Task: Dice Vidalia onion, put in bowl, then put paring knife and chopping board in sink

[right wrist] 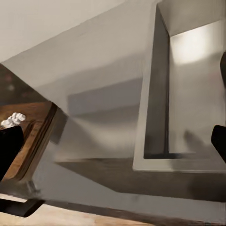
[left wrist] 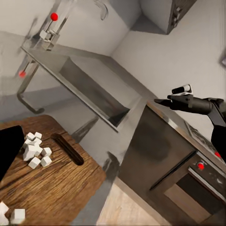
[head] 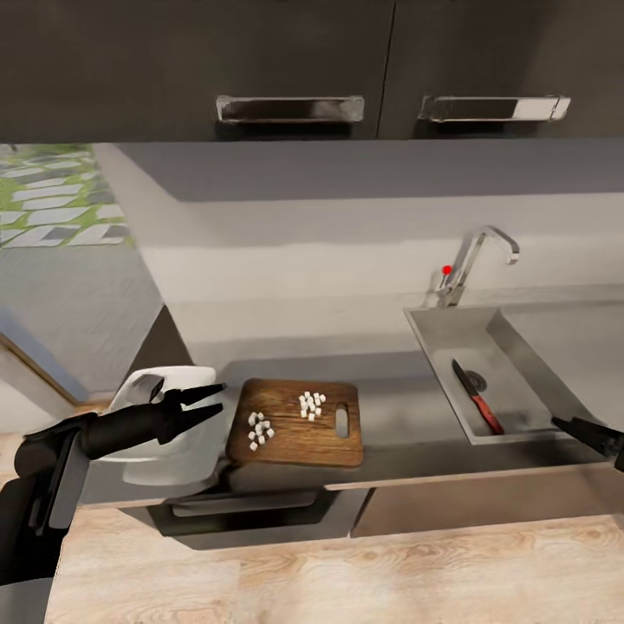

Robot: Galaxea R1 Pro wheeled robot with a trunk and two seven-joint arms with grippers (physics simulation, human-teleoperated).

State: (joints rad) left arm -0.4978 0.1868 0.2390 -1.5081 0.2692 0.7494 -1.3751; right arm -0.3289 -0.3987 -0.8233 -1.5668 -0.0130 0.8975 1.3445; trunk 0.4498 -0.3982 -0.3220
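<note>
Currently, reading left to right across the head view: left end effector (head: 215, 406), lower left of frame, fingers slightly parted and holding nothing, hanging over the bowl (head: 169, 464), a white square-ish dish with rounded corners at the counter's (head: 394, 433) near edge. Just right of it, lower centre: chopping board (head: 296, 425), dark brown wood grain, rounded corners, slot hole towards its right end, lying flat and carrying two small heaps of diced onion (head: 310, 404), white cubes; the bowl looks empty of dice, though the arm hides part of it. Right of centre: sink (head: 507, 364), grey steel basin, chrome tap with red knob at its back corner. Paring knife (head: 476, 397), red handle and dark pointed blade, lies on the basin floor beside the drain. Far right edge: right end effector (head: 579, 426), fingers close together, empty, near the sink's front corner. Judged step: dicing done, knife already deposited; transfer of the dice into the bowl appears outstanding, then the board goes to the sink. Next move probably calls for gripping the board's edge and tipping it level-to-slanted over the bowl; the loose cubes will scatter readily.
</note>
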